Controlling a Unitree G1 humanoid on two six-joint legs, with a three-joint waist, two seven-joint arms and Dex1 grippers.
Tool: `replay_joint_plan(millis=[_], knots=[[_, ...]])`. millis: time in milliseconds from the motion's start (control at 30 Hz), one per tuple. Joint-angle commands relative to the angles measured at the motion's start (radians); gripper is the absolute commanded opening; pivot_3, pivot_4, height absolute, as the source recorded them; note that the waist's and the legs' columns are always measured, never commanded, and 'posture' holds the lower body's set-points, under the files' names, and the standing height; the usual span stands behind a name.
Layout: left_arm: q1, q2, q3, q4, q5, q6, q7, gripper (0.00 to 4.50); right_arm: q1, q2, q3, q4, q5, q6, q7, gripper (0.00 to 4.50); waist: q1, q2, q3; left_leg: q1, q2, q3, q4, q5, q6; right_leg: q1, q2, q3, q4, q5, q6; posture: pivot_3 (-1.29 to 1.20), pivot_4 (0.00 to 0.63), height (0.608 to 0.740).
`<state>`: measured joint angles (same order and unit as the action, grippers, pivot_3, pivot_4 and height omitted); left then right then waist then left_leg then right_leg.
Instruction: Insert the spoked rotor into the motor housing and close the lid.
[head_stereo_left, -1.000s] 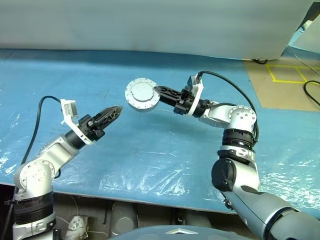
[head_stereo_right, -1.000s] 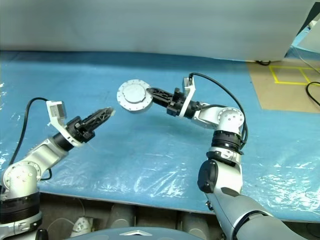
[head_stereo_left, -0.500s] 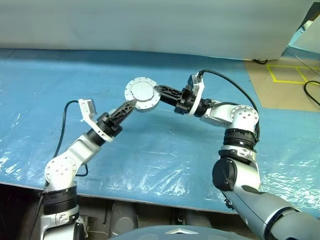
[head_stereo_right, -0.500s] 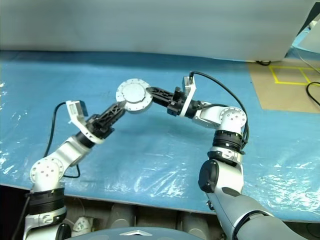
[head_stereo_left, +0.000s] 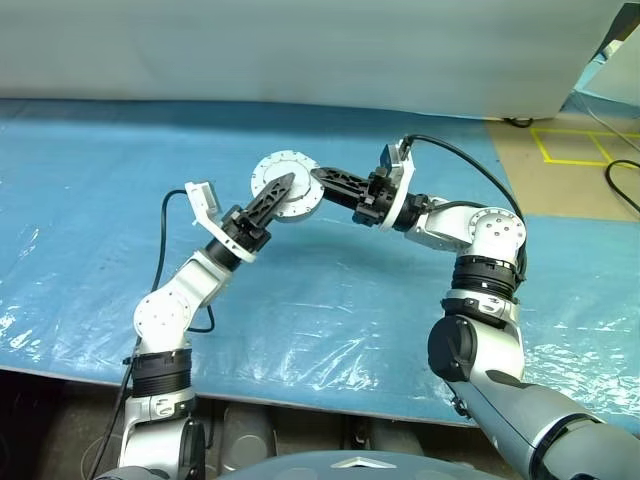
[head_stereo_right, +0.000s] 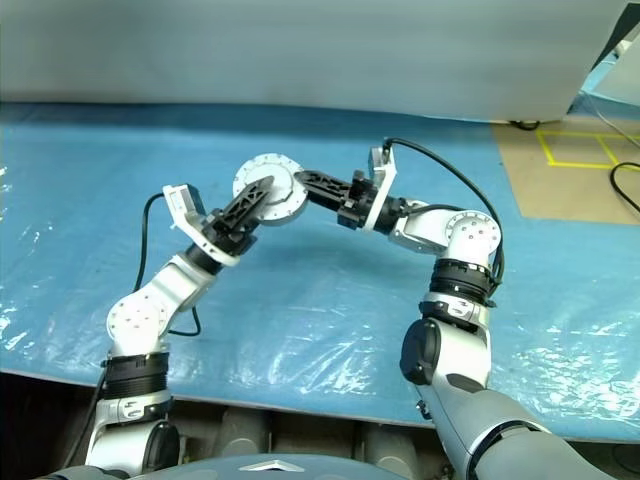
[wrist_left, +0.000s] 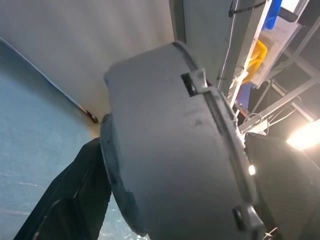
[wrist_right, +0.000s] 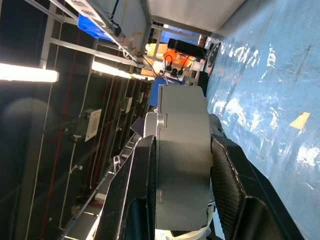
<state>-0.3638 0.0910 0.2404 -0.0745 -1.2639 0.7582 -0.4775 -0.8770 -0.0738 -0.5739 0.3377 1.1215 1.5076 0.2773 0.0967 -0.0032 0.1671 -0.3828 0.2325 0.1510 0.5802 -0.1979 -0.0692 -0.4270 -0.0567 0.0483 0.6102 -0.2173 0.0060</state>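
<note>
Since the earlier frame the left gripper (head_stereo_left: 281, 187) has swung up and across to the motor housing (head_stereo_left: 288, 186), its fingers apart and now straddling the housing. The right gripper (head_stereo_left: 318, 180) is clamped on the housing's edge, holding it aloft above the blue surface (head_stereo_left: 330, 300), apparently for a handover or regrasp. The right wrist view shows the housing edge-on between the two pads; the left wrist view shows its grey side wall close up.

Even, bright overhead light falls on the blue plastic sheet (head_stereo_left: 330, 300), whose wrinkles throw white glare. In the left wrist view the grey housing (wrist_left: 170, 150) is blurred; a lamp (wrist_left: 305, 137) flares.
</note>
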Motion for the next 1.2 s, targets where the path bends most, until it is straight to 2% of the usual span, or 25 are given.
replay_joint_plan(millis=[33,133,233,300,367,1000,1200], knots=[[-0.023,-0.009,0.008,0.005,0.006,-0.02,0.001,4.24,-0.016,0.007,-0.003,-0.049,0.066,0.002,0.008,1.15,0.0,0.0,0.0,0.0,0.0,0.0,0.0,0.0,0.0,0.0,0.0,0.0,0.0,0.0,0.0,0.0,0.15,0.74],[-0.026,-0.013,0.011,0.008,0.01,-0.021,0.01,4.24,-0.012,0.006,-0.002,-0.051,0.065,0.0,0.006,1.15,0.001,0.0,0.0,0.0,0.0,0.0,0.001,0.0,0.0,0.0,0.0,0.0,0.0,0.0,0.0,0.0,0.15,0.74],[-0.032,-0.018,0.017,0.018,0.012,-0.025,0.02,3.63,-0.01,0.006,-0.001,-0.05,0.065,-0.003,0.002,1.15,0.001,0.0,0.0,0.0,0.0,0.0,0.001,0.0,0.0,0.0,0.0,0.0,0.0,0.0,0.0,0.0,0.15,0.74],[-0.031,-0.012,0.012,0.013,0.02,-0.021,0.02,3.03,-0.007,0.008,-0.001,-0.05,0.065,-0.005,-0.002,1.15,0.001,0.0,0.0,0.0,0.0,0.0,0.001,0.0,0.0,0.0,0.0,0.0,0.001,0.0,0.0,0.0,0.15,0.74],[-0.035,-0.007,0.006,0.013,0.039,-0.024,0.032,2.79,-0.005,0.009,0.001,-0.051,0.067,-0.007,-0.003,1.15,0.001,0.0,0.0,0.0,0.0,0.0,0.001,0.0,0.0,0.0,0.0,0.0,0.001,0.0,0.0,0.0,0.15,0.74],[-0.08,-0.019,-0.004,0.048,0.098,-0.051,0.079,2.79,0.043,0.004,0.085,-0.121,0.051,-0.039,0.019,1.15,0.002,0.0,0.0,0.0,-0.001,-0.001,0.003,0.0,0.0,0.0,-0.001,0.0,0.003,0.0,0.0,0.0,0.15,0.74],[-0.079,-0.03,0.008,0.043,0.103,-0.055,0.082,2.79,0.05,0.003,0.092,-0.107,0.076,-0.046,0.02,3.13,0.0,0.0,0.0,0.0,-0.001,-0.001,0.003,0.0,0.0,0.0,-0.001,0.0,0.005,0.0,0.0,0.0,0.15,0.74]])
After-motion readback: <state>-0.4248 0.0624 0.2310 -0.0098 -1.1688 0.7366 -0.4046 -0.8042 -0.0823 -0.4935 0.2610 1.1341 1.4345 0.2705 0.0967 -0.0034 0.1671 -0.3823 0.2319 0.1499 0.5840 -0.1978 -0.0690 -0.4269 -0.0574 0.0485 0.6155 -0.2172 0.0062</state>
